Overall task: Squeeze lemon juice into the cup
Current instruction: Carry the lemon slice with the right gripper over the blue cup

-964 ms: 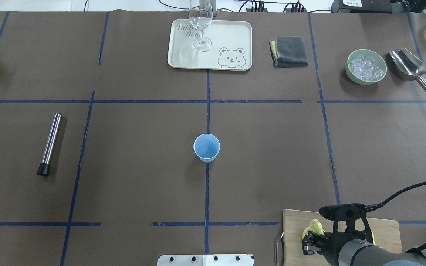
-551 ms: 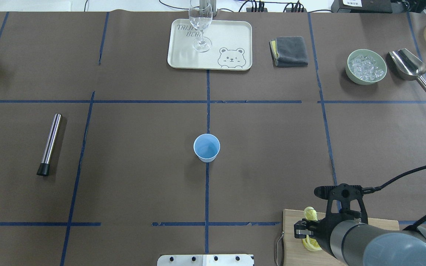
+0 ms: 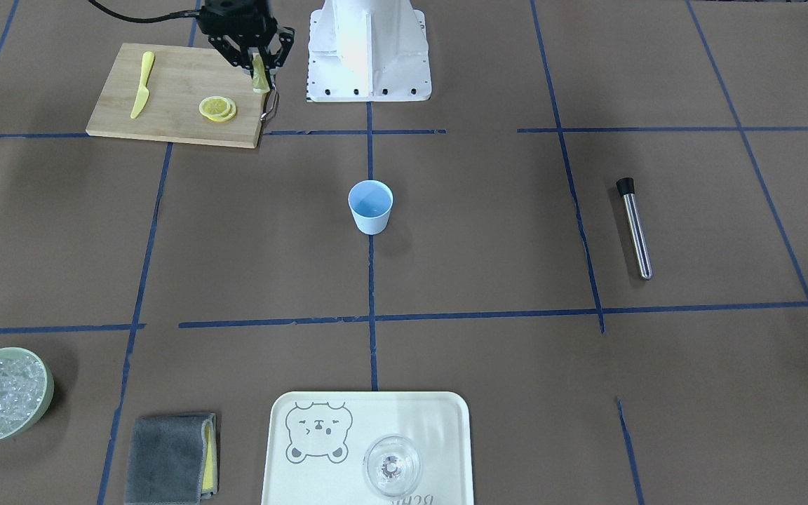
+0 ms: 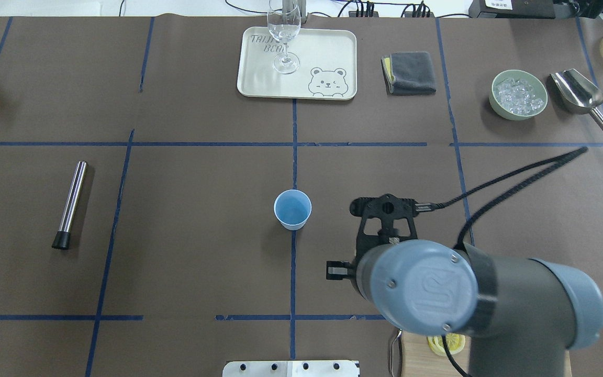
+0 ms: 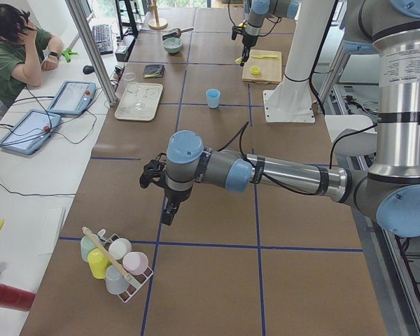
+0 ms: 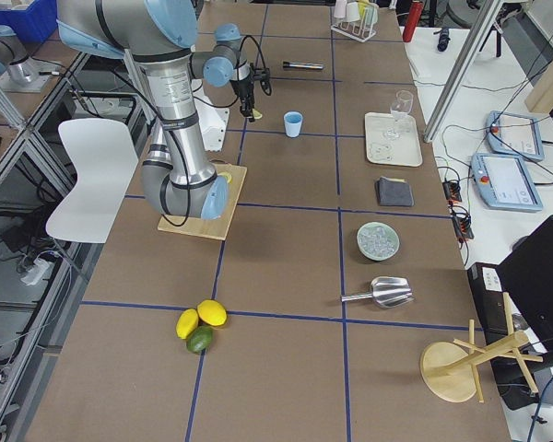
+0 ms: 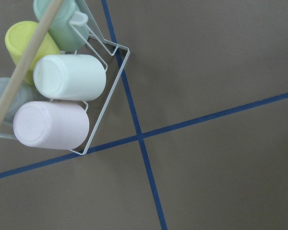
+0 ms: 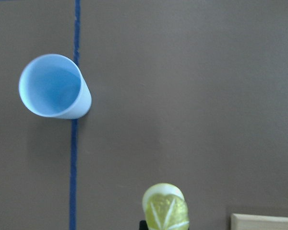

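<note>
The light-blue cup (image 4: 292, 209) stands upright at the table's centre, on a blue tape line; it also shows in the right wrist view (image 8: 53, 86). My right gripper (image 3: 259, 73) is shut on a yellow lemon slice (image 8: 165, 209), held on edge above the table to the right of the cup and nearer the robot. In the overhead view the arm hides this slice. More lemon slices (image 3: 217, 108) lie on the wooden cutting board (image 3: 172, 119). My left gripper (image 5: 166, 210) hangs over the table's far left end; I cannot tell whether it is open or shut.
A yellow plastic knife (image 3: 140, 84) lies on the board. A steel muddler (image 4: 70, 203) lies at left. A tray (image 4: 327, 52) with a wine glass (image 4: 283, 36), a grey cloth (image 4: 411, 72), a bowl of ice (image 4: 518, 95) and a scoop (image 4: 579, 94) stand at the back. A cup rack (image 7: 62, 91) is below the left wrist.
My right arm has lifted off the cutting board and swung forward and left toward the cup, with the lemon slice still in its gripper. The cup has not moved.
</note>
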